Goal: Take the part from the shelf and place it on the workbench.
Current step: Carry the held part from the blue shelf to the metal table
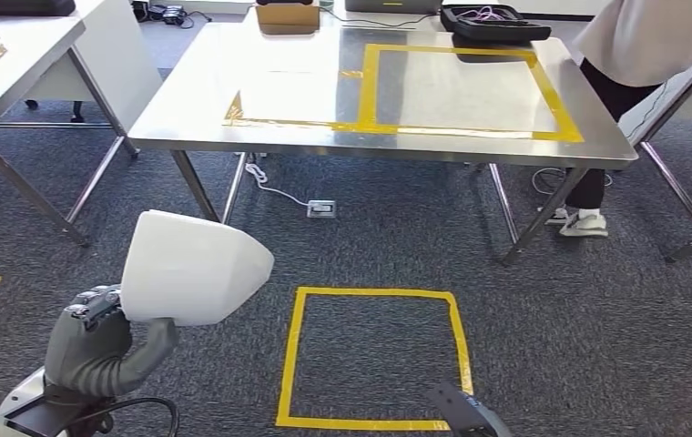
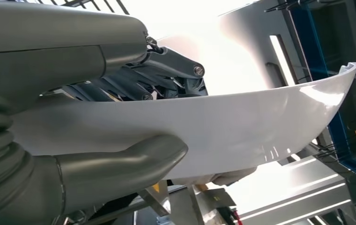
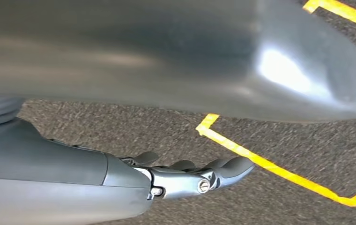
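The part [image 1: 192,269] is a white curved shell, and my left hand [image 1: 96,346] holds it from below at the lower left of the head view. In the left wrist view the thumb [image 2: 120,164] presses on one face of the shell [image 2: 241,126] and the darker fingers [image 2: 166,70] lie against the other. The steel workbench [image 1: 324,137] stands ahead across the carpet, with a yellow tape rectangle [image 1: 370,91] on its top. My right hand [image 1: 465,414] hangs low at the bottom edge; its fingers [image 3: 185,176] are stretched out over the carpet, holding nothing.
A person [image 1: 638,45] stands at the bench's right end. A black tray [image 1: 493,23] and a cardboard box [image 1: 288,14] sit at its far edge. Another table [image 1: 15,55] stands at left. A yellow tape square [image 1: 292,364] marks the carpet; a power strip [image 1: 321,208] lies under the bench.
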